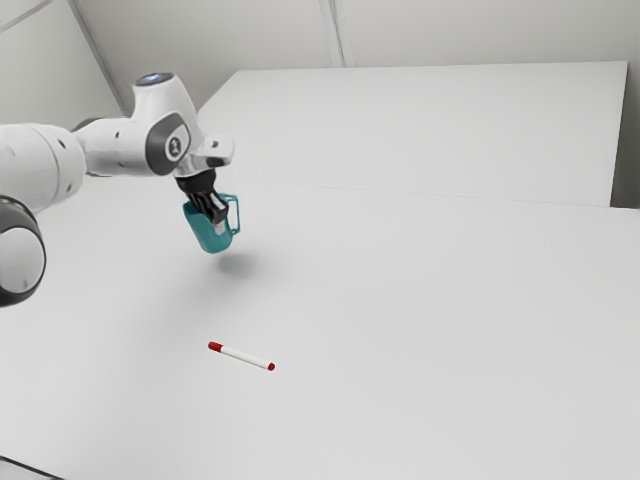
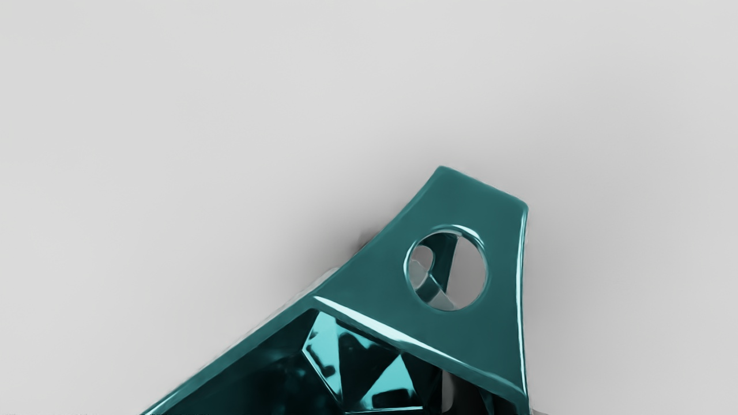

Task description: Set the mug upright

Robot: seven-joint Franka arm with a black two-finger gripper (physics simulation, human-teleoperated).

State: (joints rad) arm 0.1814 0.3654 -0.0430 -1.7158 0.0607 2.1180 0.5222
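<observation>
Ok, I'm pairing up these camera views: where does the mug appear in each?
Exterior view: the mug is toward the exterior view's left, raised and tilted in the gripper.
Wrist view: close up at the gripper, its mouth toward the camera.
Shared landmark: the mug's handle.

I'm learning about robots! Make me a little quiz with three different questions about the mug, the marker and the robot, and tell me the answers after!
1. Pick one: what is holding the teal mug?
A) a person's hand
B) the black two-finger gripper
C) a piece of string

2. Fill in the blank: the marker lying on the table has a white middle and ____ ends.

3. True or false: the mug is standing on the table.

Key: 1. B. 2. red. 3. False: it is tilted and held up above the table, with its shadow below.
</observation>
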